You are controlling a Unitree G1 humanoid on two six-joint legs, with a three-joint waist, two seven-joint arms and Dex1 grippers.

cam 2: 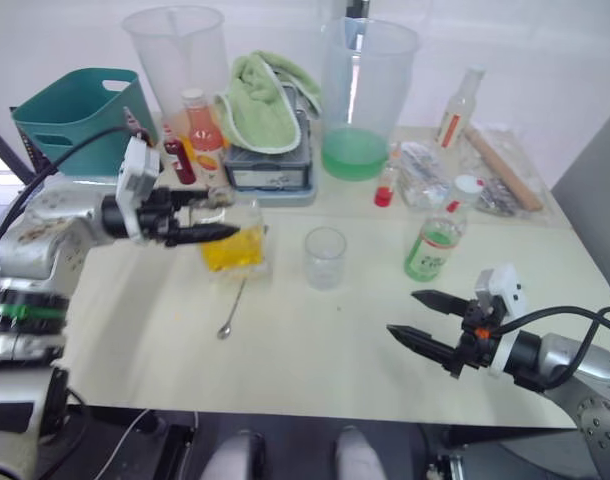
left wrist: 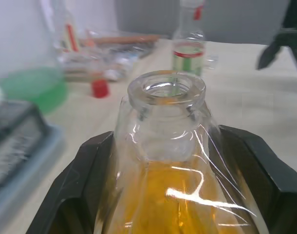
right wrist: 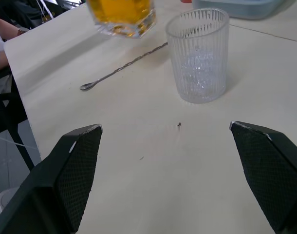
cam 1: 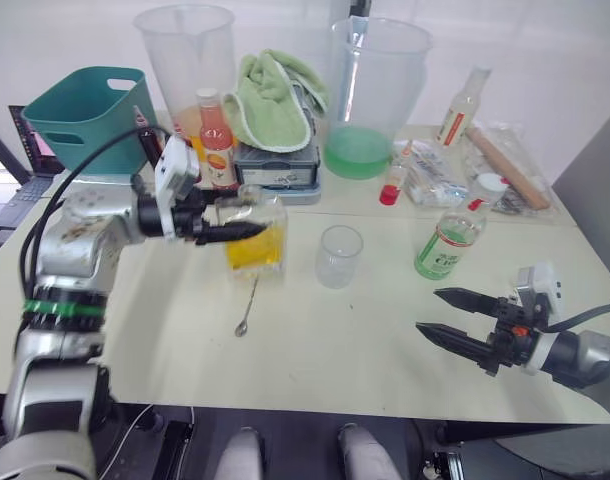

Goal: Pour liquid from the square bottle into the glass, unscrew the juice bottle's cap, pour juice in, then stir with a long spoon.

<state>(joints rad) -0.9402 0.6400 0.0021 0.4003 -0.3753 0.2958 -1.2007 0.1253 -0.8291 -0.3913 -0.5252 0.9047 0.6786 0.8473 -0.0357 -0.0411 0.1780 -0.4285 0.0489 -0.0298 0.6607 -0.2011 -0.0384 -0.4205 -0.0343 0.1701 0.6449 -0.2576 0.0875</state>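
My left gripper (cam 1: 247, 224) is shut on the square bottle (cam 1: 257, 240), one black finger on each side of its shoulders (left wrist: 163, 161). The bottle holds yellow liquid, its neck is open, and it is held upright well above the table. To its right stands the glass (cam 1: 340, 256), which looks empty (right wrist: 199, 56). The long spoon (cam 1: 247, 308) lies flat on the table in front of the bottle. The juice bottle (cam 2: 430, 248) with its white cap (cam 2: 467, 186) stands right of the glass. My right gripper (cam 1: 430, 311) hovers open near the table's front right, pointing toward the glass.
Along the back stand a teal basket (cam 1: 85, 115), two big clear jugs (cam 1: 185, 50), one with green liquid (cam 1: 375, 95), a green towel (cam 1: 275, 100) on a grey box, an orange-pink bottle (cam 1: 217, 140), a slender red-labelled bottle (cam 1: 463, 105) and a rolling pin (cam 1: 505, 165).
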